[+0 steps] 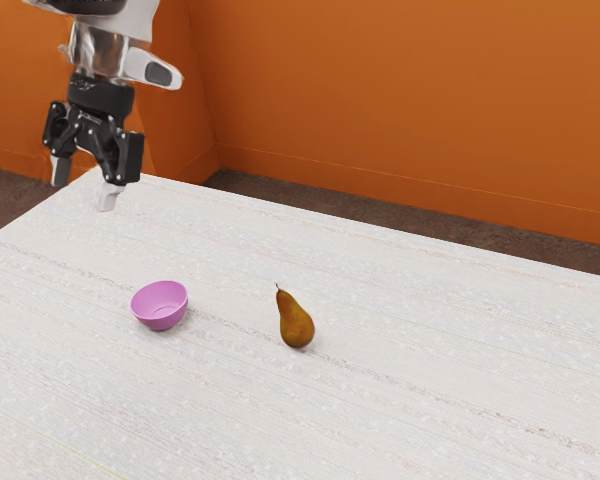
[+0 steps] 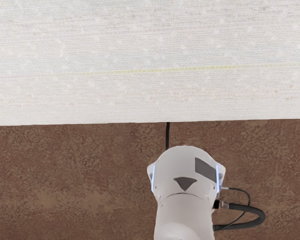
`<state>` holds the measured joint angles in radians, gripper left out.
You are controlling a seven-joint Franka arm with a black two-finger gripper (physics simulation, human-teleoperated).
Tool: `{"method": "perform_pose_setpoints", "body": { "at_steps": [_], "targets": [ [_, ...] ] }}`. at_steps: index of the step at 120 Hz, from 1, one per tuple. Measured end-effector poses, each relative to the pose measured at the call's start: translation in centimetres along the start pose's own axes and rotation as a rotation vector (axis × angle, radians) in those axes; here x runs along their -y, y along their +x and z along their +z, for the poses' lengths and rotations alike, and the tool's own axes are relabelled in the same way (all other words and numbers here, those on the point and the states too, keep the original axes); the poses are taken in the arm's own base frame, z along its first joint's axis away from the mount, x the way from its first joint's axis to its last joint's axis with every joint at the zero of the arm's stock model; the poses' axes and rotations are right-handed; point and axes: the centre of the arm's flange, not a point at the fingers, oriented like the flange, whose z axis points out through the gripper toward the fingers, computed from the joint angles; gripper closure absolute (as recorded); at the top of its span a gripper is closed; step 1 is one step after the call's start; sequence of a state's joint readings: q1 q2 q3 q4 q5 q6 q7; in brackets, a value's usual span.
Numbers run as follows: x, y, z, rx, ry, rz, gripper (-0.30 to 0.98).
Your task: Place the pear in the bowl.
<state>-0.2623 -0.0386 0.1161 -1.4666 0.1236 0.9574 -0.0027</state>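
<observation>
A white, faintly streaked tabletop spreads across the exterior view, with an orange wall behind it and a brown, mottled floor beyond its edge. The arm comes in at the exterior view's upper left, its hand raised well above the table and aimed downward, with a slight tilt. In the wrist view the arm's white base stands over the brown floor, just off the straight table edge, a black cable looping out beside it. The black gripper hangs open and empty, its two pale-tipped fingers spread well apart. It is high over the end of the table at the exterior view's left, well apart from both objects. The round pink bowl sits upright on the tabletop. The brownish-orange pear, smallest of these, rests on the tabletop outside the bowl, toward the exterior view's right, its stem pointing away from its wide end.
</observation>
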Motion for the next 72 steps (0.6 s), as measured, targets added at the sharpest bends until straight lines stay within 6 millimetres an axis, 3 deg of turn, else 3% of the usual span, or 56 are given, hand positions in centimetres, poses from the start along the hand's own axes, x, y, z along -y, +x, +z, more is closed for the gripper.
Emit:
{"method": "perform_pose_setpoints", "body": {
  "at_steps": [13,41,49,72],
  "targets": [
    [-3.1,1.6,-1.5,-0.153,0.023,0.071,0.00],
    [-7.5,7.4,0.4,-0.200,0.055,0.170,0.00],
    [-7.1,9.0,1.4,-0.200,0.070,0.211,0.00],
    [-3.5,14.1,8.0,-0.220,0.103,0.416,0.00]
  ]
}}
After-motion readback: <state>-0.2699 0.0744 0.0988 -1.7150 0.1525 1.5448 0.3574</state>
